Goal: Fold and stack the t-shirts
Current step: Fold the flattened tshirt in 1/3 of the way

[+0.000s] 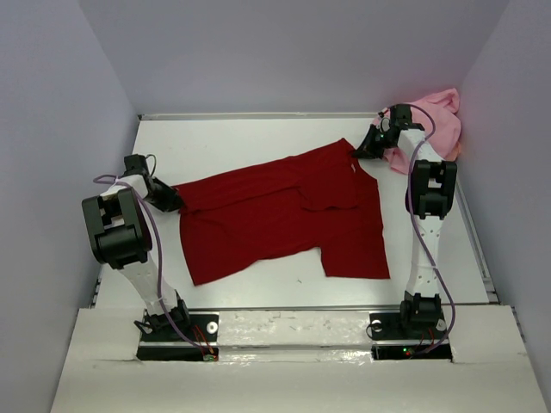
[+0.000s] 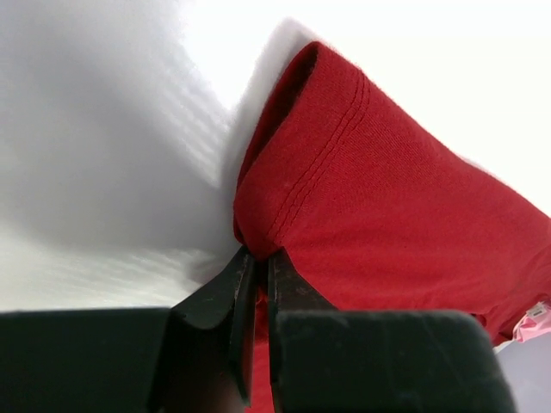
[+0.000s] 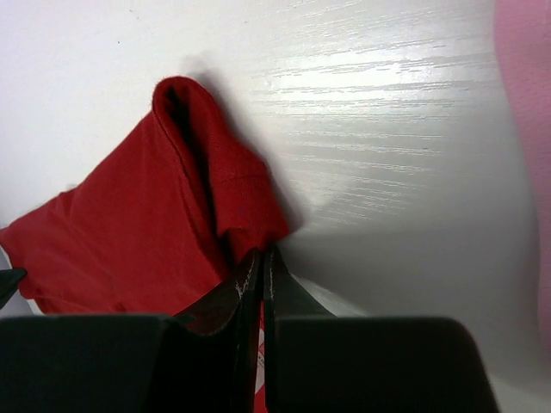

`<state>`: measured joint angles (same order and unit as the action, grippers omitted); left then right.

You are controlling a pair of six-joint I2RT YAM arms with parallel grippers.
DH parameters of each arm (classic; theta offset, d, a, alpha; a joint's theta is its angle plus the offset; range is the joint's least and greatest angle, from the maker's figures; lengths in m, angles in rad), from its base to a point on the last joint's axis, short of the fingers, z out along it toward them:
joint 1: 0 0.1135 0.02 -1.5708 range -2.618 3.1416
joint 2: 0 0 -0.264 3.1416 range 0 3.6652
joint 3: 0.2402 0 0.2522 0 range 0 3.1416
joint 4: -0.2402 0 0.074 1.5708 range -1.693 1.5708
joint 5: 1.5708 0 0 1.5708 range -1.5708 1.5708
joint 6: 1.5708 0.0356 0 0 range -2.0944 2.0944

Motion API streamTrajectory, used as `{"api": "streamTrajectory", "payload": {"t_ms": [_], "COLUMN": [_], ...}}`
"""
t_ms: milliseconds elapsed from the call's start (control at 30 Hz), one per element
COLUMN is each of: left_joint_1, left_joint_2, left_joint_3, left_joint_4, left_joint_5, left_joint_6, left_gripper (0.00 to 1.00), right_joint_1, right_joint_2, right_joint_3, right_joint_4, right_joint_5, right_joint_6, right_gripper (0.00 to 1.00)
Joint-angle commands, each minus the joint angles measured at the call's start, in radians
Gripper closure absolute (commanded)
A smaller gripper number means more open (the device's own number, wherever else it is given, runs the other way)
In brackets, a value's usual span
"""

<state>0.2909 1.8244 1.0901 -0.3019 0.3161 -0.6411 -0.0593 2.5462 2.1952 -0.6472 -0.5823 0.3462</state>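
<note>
Both arms engaged. My left gripper (image 2: 256, 258) is pinched almost closed on a stitched edge of the plain dark red cloth t-shirt (image 1: 275, 215). My right gripper (image 3: 261, 258) is clamped tight on a bunched corner at the opposite end.

The shirt lies on the white table (image 1: 258, 138), its long axis running from one gripper to the other, with the right end farther back. The crumpled light pink t-shirt (image 1: 435, 116) sits in the far right corner, just behind the right gripper.

Judgement: a release comes next, with the left gripper opening before the right.
</note>
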Motion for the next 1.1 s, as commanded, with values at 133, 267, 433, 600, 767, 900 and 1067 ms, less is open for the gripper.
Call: {"api": "streamTrajectory", "payload": {"t_ms": [133,267,433,600,767,900,1067], "left_joint_1": [-0.002,-0.027,-0.079,-0.128,-0.145,-0.145,-0.147], "left_joint_2": [0.127,0.197,0.294,0.378,0.418,0.434,0.441], "left_joint_3": [0.122,0.229,0.403,0.54,0.62,0.636,0.654], "left_joint_4": [-0.063,-0.1,-0.167,-0.212,-0.235,-0.244,-0.261], "left_joint_5": [-0.049,-0.042,-0.034,-0.029,-0.023,-0.029,-0.048], "left_joint_6": [0.076,0.107,0.139,0.159,0.156,0.161,0.175], "left_gripper": [0.87,0.86,0.83,0.8,0.78,0.78,0.78], "right_joint_1": [-0.001,-0.001,-0.001,-0.001,-0.001,-0.013,-0.022], "right_joint_2": [-0.01,-0.017,-0.035,-0.073,-0.112,-0.133,-0.141], "right_joint_3": [0.02,0.017,-0.002,-0.049,-0.107,-0.144,-0.146], "right_joint_4": [-0.003,-0.003,-0.002,0.006,0.021,0.041,0.041], "right_joint_5": [0.061,0.084,0.127,0.179,0.255,0.282,0.311], "right_joint_6": [-0.003,0.004,0.011,0.014,0.033,0.054,0.045], "right_gripper": [1.0,1.0,1.0,1.0,1.0,1.0,1.0]}}
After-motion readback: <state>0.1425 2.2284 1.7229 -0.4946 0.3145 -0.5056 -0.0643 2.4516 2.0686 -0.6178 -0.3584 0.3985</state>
